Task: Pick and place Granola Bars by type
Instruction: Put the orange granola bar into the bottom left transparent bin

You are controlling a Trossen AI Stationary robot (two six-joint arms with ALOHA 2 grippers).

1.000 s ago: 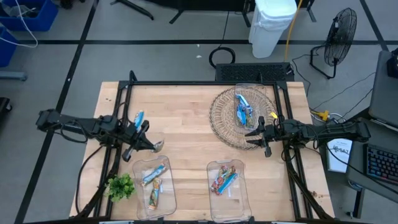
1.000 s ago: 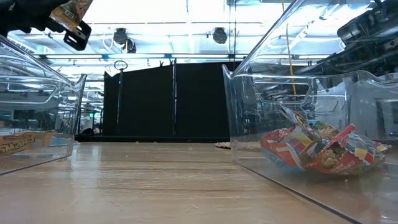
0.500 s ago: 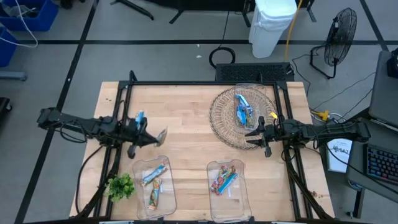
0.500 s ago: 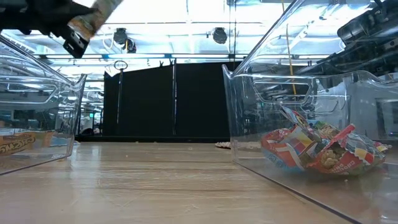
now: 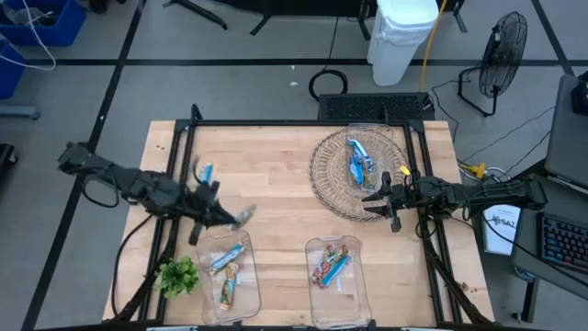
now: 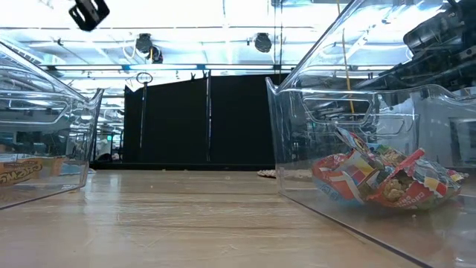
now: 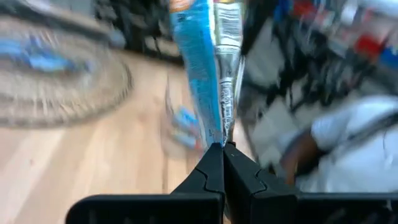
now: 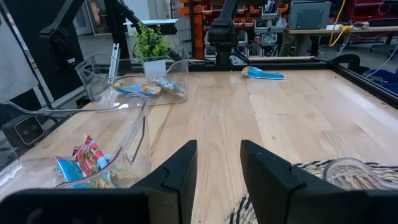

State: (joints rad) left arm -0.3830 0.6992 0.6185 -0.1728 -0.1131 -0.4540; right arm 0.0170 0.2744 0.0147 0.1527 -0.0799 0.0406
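My left gripper (image 5: 227, 217) is shut on a blue granola bar (image 7: 200, 74), held in the air just past the far rim of the left clear bin (image 5: 230, 272). That bin holds a blue bar (image 5: 230, 257) and a brownish one (image 5: 227, 289). The right clear bin (image 5: 334, 268) holds multicoloured bars (image 6: 379, 179). Another blue bar (image 5: 204, 172) lies flat on the table. More blue bars (image 5: 358, 158) lie in the wicker basket (image 5: 326, 175). My right gripper (image 5: 375, 198) waits open beside the basket, touching nothing. My left gripper pinches the blue bar by its crimped end seam (image 7: 222, 135) between the two fingertips (image 7: 211, 163). The bar (image 5: 243, 215) runs straight on past the fingertips, along their line. It is lifted clear of the table and the bin.
A green leafy sprig (image 5: 179, 274) stands at the table's near left corner beside the left bin. A black frame rail (image 5: 294, 122) runs along the table's far edge. Bare wood (image 5: 276, 184) lies between the two arms. My right wrist view shows the open fingers (image 8: 217, 155) over bare wood.
The left gripper has swung with the bar, first toward the table's far side, then back toward the near edge and the left bin, and has turned about. It has stayed shut on the bar. The right arm has kept still.
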